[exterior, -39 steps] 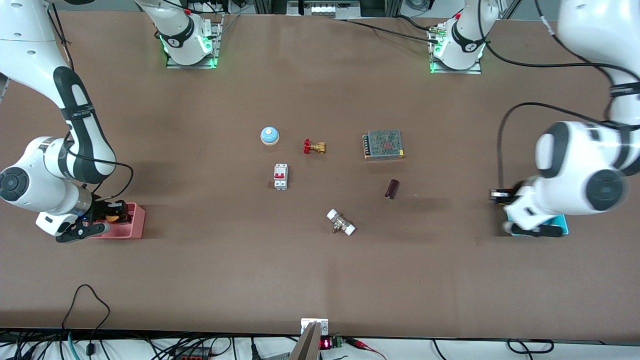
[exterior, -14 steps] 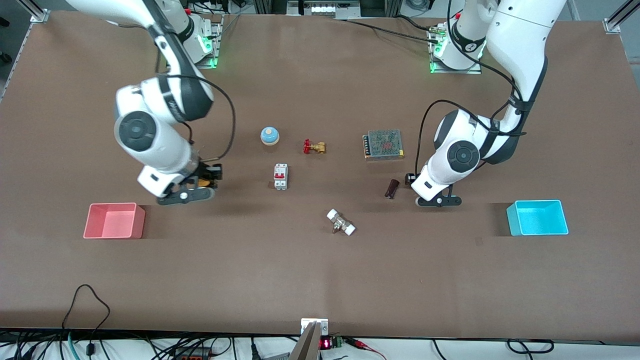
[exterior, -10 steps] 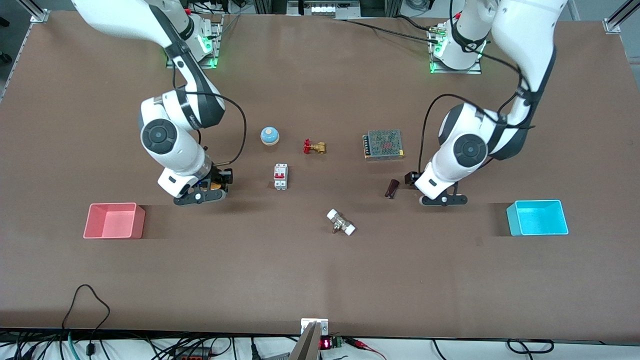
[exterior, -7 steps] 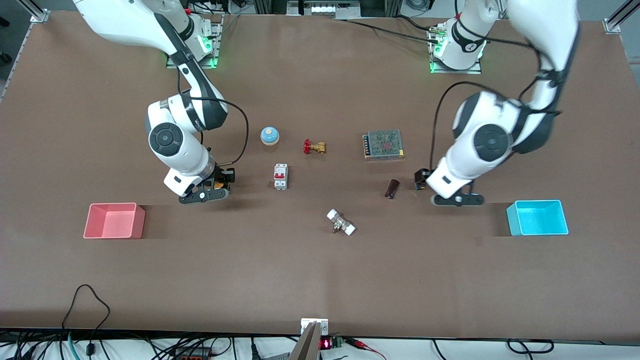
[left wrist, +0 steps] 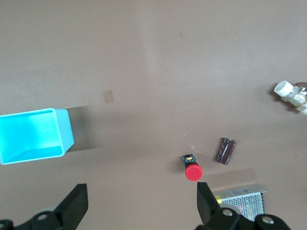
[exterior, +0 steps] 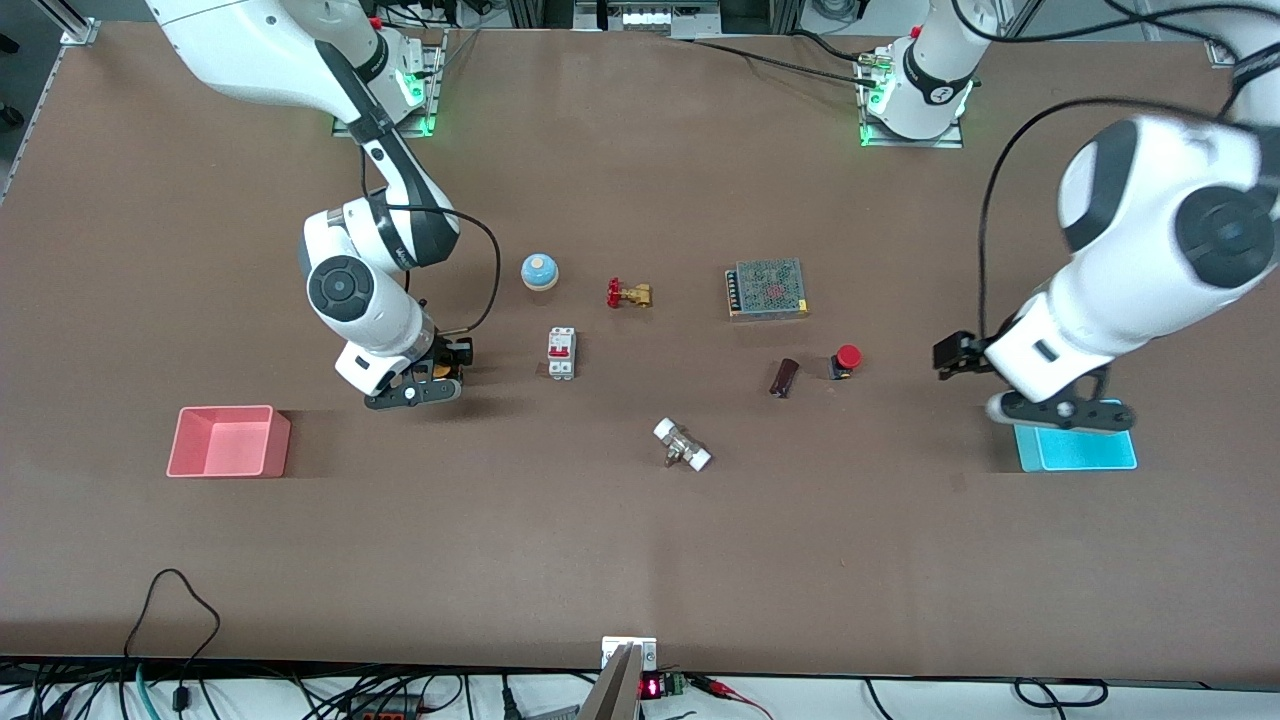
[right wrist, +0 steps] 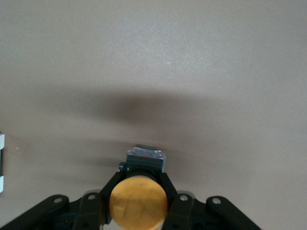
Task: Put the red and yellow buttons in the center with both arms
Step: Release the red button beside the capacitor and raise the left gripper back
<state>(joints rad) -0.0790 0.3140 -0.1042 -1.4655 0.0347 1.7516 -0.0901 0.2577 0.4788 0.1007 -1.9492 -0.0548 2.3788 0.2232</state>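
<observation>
1. We see a brown table (exterior: 600, 560) from above, with two white arms reaching in from the top edge.
2. The right gripper (exterior: 415, 385) sits low over the table, between the pink tray (exterior: 228, 442) and the white breaker (exterior: 561, 353). Its jaws are closed around the yellow button (right wrist: 138, 200) (the wrist view shows the cap pinched between the two black fingers (right wrist: 106, 191)). The button's body is clear of the table.
3. The red button (exterior: 846, 360) stands free on the table, just beside a small dark cylinder (exterior: 784, 377) and nearer the front camera than the grey mesh box (exterior: 768, 289).
4. The left gripper (exterior: 1062, 412) hangs high between the cyan tray (exterior: 1075, 452) and the red button. Its jaws are spread wide and hold nothing; the left wrist view shows both fingertips (left wrist: 76, 203) with bare table between them.
5. Around the middle also lie a blue bell (exterior: 539, 271), a brass valve (exterior: 628, 293) with a red handle, and a white-capped fitting (exterior: 682, 445).
</observation>
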